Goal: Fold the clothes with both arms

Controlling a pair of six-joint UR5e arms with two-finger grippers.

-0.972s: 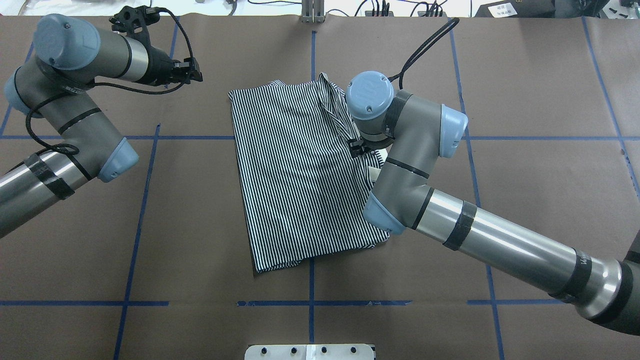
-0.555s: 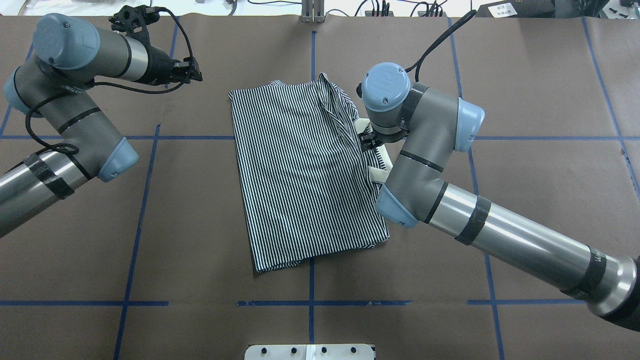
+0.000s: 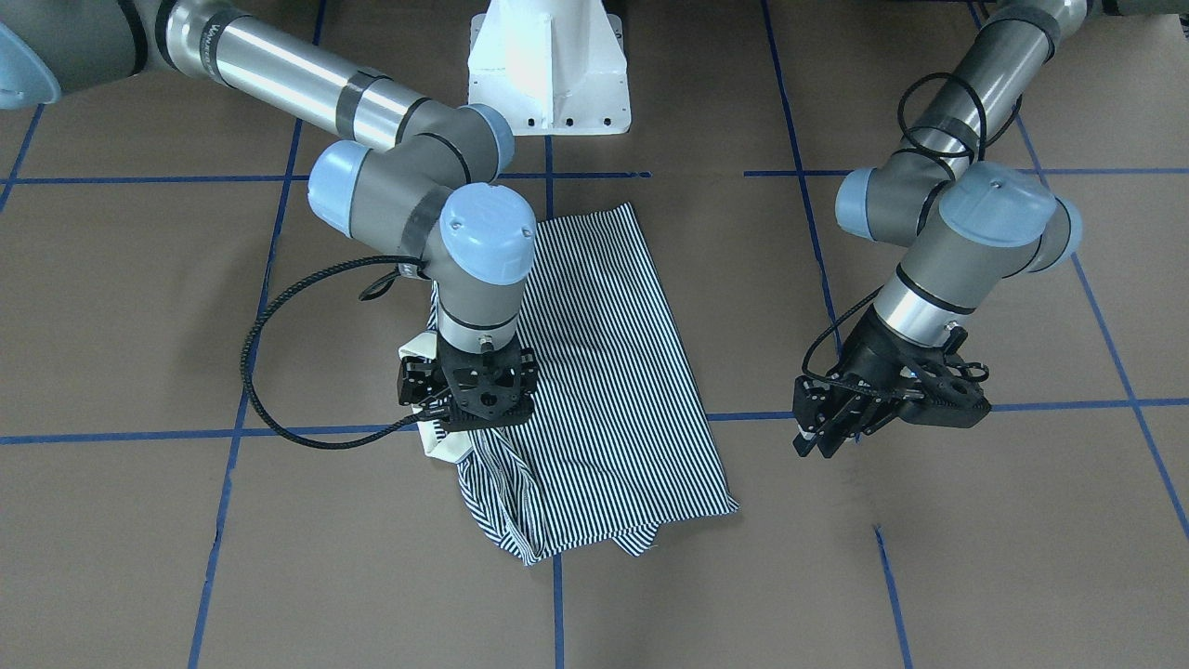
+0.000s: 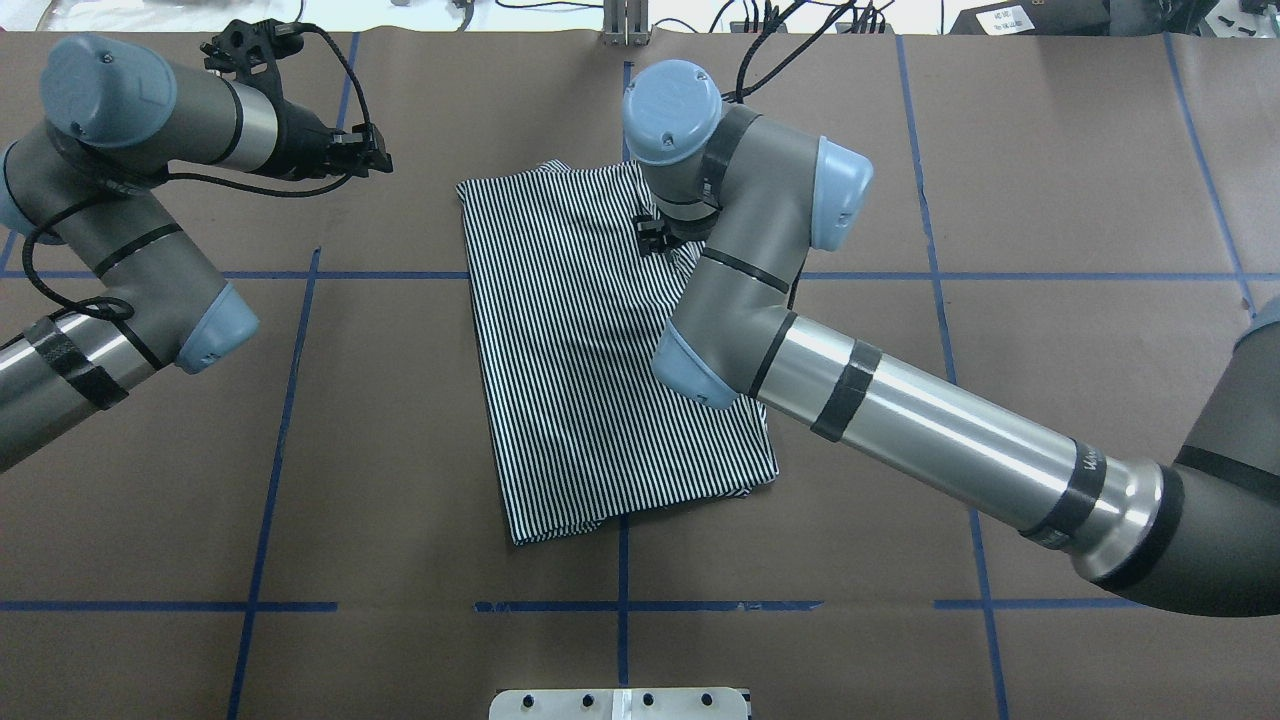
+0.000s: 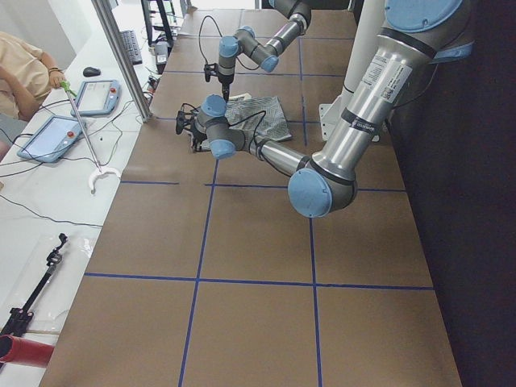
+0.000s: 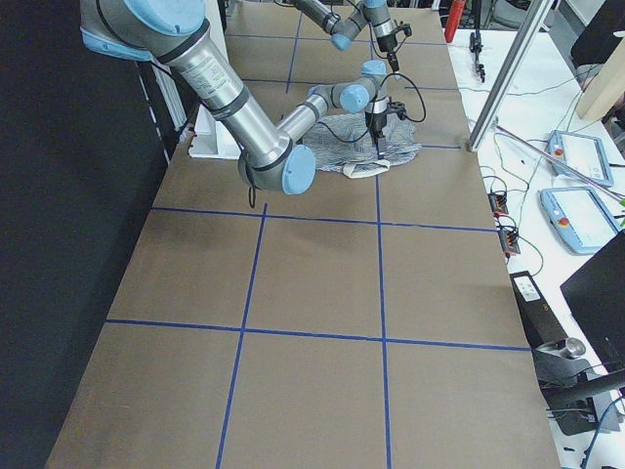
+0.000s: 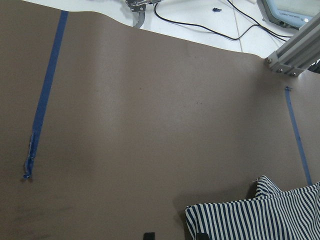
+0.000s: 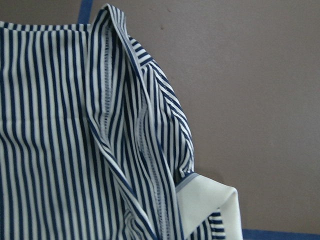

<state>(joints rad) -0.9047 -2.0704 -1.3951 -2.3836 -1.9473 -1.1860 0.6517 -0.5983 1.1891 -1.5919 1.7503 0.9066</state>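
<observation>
Seemingly left gripper gapes apart; right gripper, over the shirt, has jaws hidden.

The polo shirt has thin navy-and-white stripes and a cream collar; the table is brown, crossed by blue tape lines; the left arm and right arm are grey with light blue caps

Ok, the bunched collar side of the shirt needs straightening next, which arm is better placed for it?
Right, probably. The right end effector hangs directly over the bunched edge of the shirt, by the cream collar. The left end effector sits off the shirt, over the table.
</observation>
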